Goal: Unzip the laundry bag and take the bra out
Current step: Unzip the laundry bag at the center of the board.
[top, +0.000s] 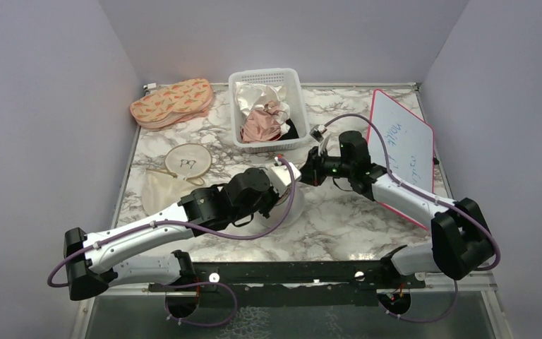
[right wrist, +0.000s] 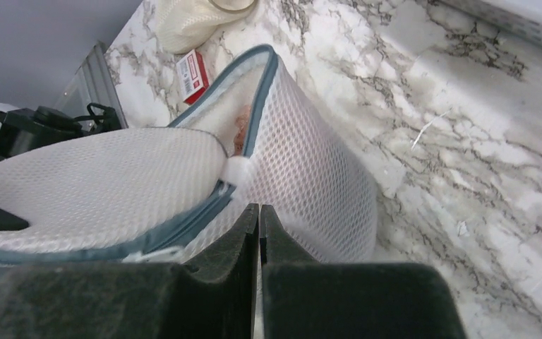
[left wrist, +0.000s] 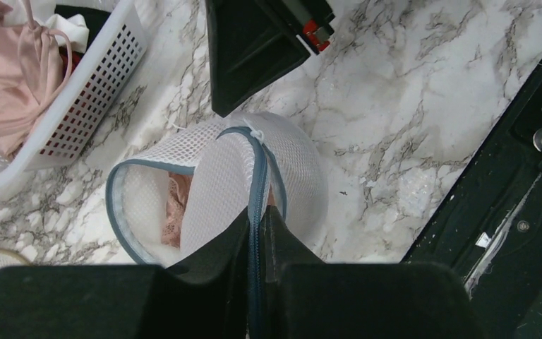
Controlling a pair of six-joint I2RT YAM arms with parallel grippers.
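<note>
Top view hides bag (left wrist: 293, 176) mouth. Wrist views: left jaws pinch zip rim (left wrist: 257, 185), bra (left wrist: 175, 212) to their left; right jaws pinch mesh (right wrist: 303, 166).

The mouth of the laundry bag (left wrist: 289, 169) gapes mostly on the side toward the beige bag, hemmed in by the left gripper (left wrist: 256, 233) and right gripper (right wrist: 259, 226), whose jaws pinch its rim. Bare desk (top: 346, 226) lies free toward the whiteboard (top: 404, 141).
</note>
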